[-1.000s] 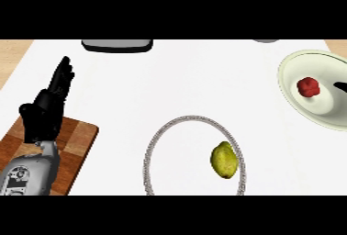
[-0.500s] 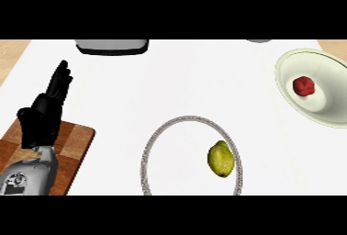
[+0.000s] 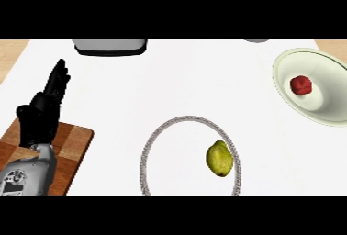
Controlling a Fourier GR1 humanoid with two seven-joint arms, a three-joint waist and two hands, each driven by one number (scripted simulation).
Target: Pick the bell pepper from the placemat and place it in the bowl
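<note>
The white tabletop [image 3: 169, 82] carries a ringed placemat [image 3: 144, 156] and, at the right, a pale bowl [image 3: 325, 98]. Over a wooden board [image 3: 75, 147] the left hand [image 3: 42, 114] rests open, fingers straight, holding nothing. A yellow-green fruit [image 3: 219, 158] lies on the placemat. The red pepper [image 3: 301, 85] sits in the bowl. The dark fingertip beside it a second ago is gone, so the placing looks done.

Red bell pepper [image 3: 301, 85] in bowl [image 3: 325, 111]; left robot hand [image 3: 41, 118] (fingers straight)
</note>
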